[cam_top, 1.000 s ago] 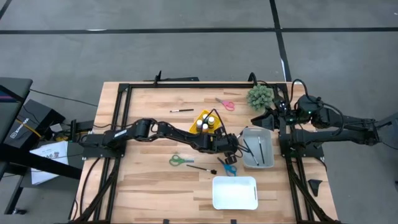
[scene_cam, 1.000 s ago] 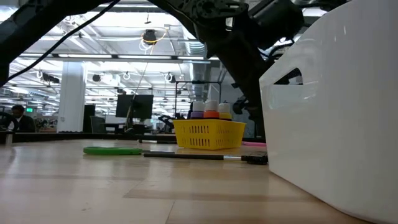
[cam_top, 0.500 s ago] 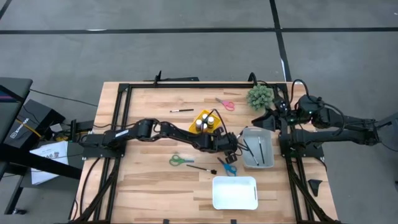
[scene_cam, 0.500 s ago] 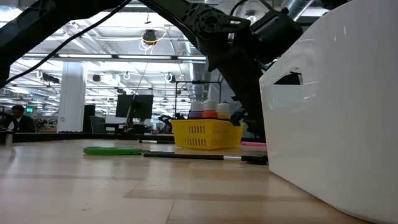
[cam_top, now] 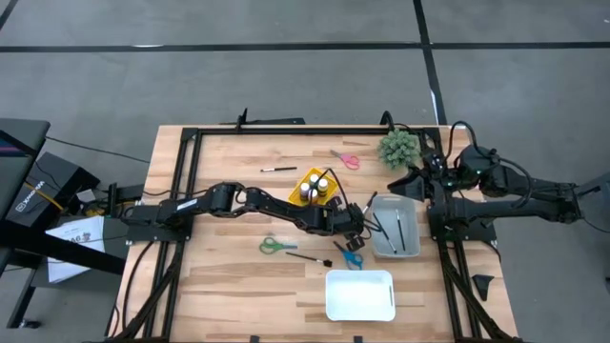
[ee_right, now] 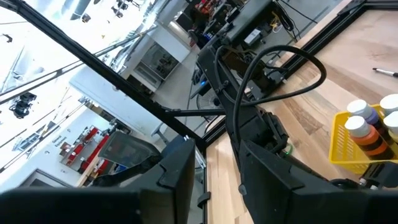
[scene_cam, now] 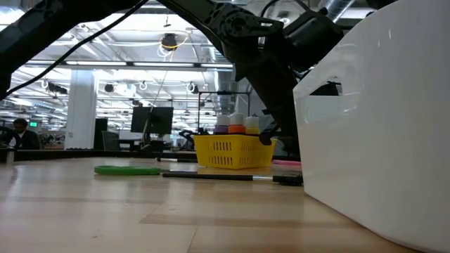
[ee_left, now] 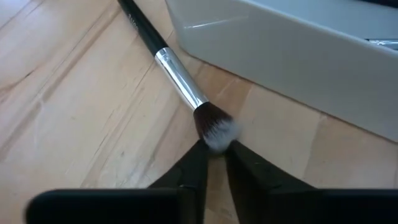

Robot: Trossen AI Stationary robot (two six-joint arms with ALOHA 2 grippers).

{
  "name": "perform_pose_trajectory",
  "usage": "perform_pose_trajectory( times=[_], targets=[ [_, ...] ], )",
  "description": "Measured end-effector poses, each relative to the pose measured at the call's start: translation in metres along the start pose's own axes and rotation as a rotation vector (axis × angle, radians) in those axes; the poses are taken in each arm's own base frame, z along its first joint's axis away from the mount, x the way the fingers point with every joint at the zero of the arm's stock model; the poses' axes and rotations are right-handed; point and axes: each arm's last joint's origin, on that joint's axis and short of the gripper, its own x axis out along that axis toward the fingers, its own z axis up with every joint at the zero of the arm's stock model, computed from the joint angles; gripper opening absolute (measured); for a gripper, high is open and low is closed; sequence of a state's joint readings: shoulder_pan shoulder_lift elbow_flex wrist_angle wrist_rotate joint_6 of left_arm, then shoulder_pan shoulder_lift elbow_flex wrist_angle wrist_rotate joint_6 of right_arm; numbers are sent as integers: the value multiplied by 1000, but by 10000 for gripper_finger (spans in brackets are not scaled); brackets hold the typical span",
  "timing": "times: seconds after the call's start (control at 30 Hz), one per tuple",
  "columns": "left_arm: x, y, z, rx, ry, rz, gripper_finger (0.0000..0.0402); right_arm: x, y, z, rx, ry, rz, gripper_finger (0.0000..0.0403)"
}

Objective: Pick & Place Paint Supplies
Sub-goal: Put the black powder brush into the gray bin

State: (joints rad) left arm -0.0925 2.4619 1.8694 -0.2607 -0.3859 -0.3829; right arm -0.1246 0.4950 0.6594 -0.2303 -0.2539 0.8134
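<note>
Pinching the pale bristle tip of a dark-handled, silver-ferruled paint brush (ee_left: 173,65) lying on the wooden table (cam_top: 229,276) just beside the grey plastic bin (cam_top: 408,232), the left gripper (ee_left: 212,155) next needs a clean lift over the rim, while the right gripper (ee_right: 214,168) waits, parted.

One camera hangs overhead looking straight down; another sits at tabletop height looking level into the room. Both catch the yellow basket (cam_top: 315,186), frame centre. Wrist cameras ride close on each arm.
</note>
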Motion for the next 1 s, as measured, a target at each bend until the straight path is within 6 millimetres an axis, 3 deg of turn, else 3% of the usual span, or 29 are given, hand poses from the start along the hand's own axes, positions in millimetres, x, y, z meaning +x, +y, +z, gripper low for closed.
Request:
perform_pose_trajectory(
  times=[0.13, 0.4, 1.0],
  targets=[
    [0, 0, 0, -41, 1, 2, 6, 0, 0, 0, 2, 1, 0, 123],
    [0, 0, 0, -69, -1, 5, 1, 0, 0, 0, 1, 0, 0, 123],
    [-43, 3, 30, -76, -48, 27, 0, 0, 1, 1, -4, -6, 7, 123]
  ],
)
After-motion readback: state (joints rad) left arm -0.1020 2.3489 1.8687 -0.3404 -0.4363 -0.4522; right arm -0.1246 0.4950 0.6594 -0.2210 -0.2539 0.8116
